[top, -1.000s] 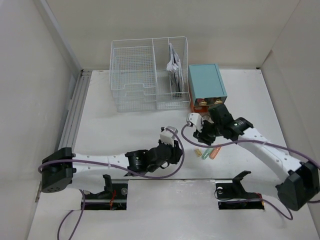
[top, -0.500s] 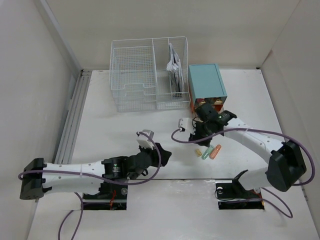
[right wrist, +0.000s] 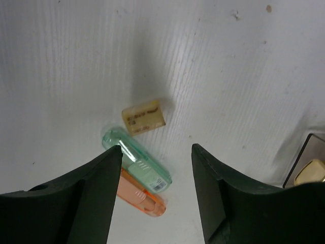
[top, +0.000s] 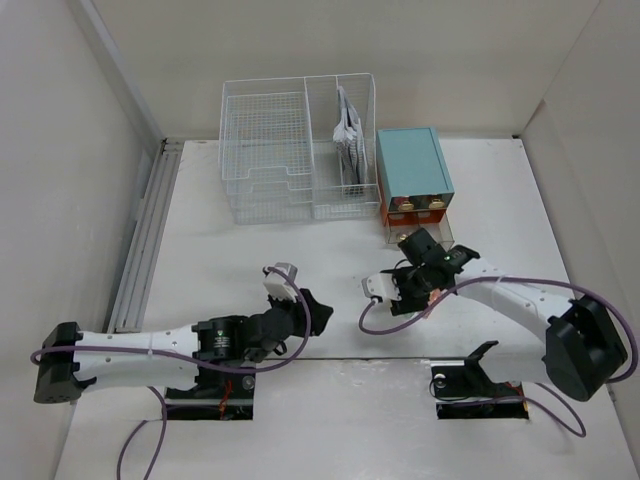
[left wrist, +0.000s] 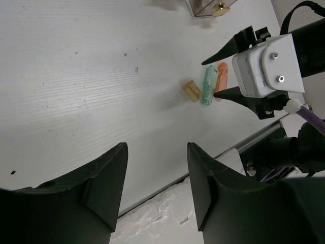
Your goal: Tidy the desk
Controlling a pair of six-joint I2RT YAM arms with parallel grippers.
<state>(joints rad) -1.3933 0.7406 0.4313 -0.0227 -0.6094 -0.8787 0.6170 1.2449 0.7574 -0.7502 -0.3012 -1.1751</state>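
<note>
Desk (top: 250,240): white top, directly beneath both grippers.
Right gripper (right wrist: 155,150): jaws apart, empty, above tan eraser (right wrist: 144,116) and green plastic case (right wrist: 137,160).
Left gripper (left wrist: 156,147): jaws apart, empty.

- The top external view sits high above and behind the arm bases (top: 222,390) at the near edge of the worktop (top: 220,250). It faces the far edge and takes in the whole surface from afar.
- The left wrist view sits low by the near edge and looks aslant across the worktop toward its right side. The fingers of the left end effector (left wrist: 156,148) frame the bottom.
- The right wrist view looks almost straight down from close, between the fingers of the right end effector (right wrist: 156,148).
- Both wrist views share the tan block (right wrist: 144,117), the green piece (right wrist: 136,159) and the orange piece (right wrist: 139,198). The left wrist view also catches the right end effector over them.
</note>
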